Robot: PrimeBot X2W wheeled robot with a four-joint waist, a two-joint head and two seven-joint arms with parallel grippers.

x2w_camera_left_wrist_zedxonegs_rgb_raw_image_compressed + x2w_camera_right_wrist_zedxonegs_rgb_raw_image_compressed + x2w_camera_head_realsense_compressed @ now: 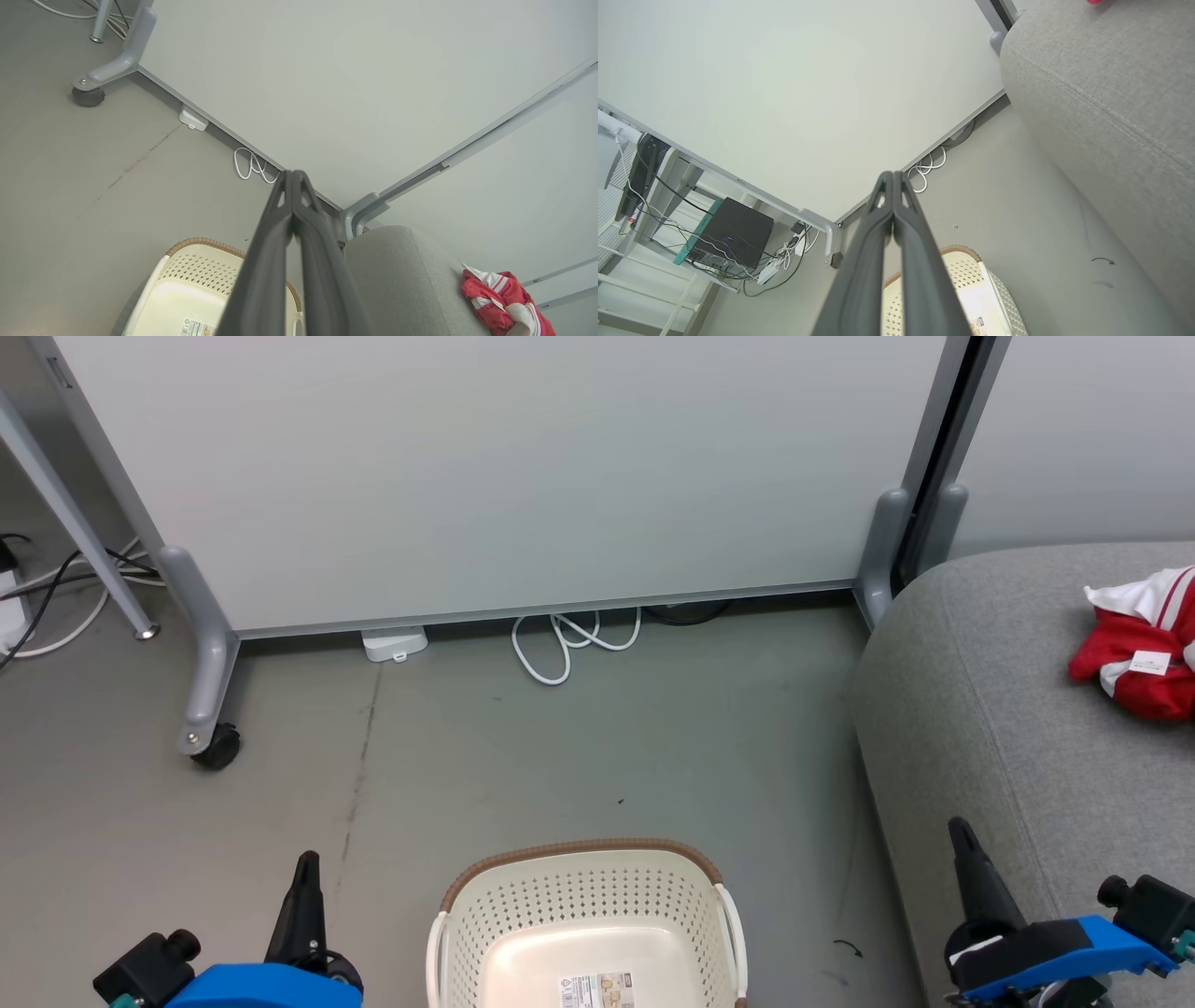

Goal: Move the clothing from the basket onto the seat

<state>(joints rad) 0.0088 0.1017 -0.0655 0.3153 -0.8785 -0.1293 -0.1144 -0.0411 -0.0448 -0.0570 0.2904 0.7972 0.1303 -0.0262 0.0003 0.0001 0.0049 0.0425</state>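
Observation:
The cream basket (586,905) with a brown rim stands on the floor at the bottom centre, holding nothing but a label sticker on its bottom; it also shows as the basket (187,284) and the basket (994,298). Red clothing (1144,649) with white stripes and a white tag lies on the grey seat (990,709) at the right, also seen as clothing (502,301) on the seat (406,275). My left gripper (305,861) is shut to the left of the basket, holding nothing. My right gripper (960,831) is shut over the seat's left edge, holding nothing.
A pale partition panel (504,467) on a wheeled grey foot (210,728) stands behind the basket. White cable loops (569,639) and a small white box (394,642) lie at its base. A desk with a black computer (731,231) and cables is off to the left.

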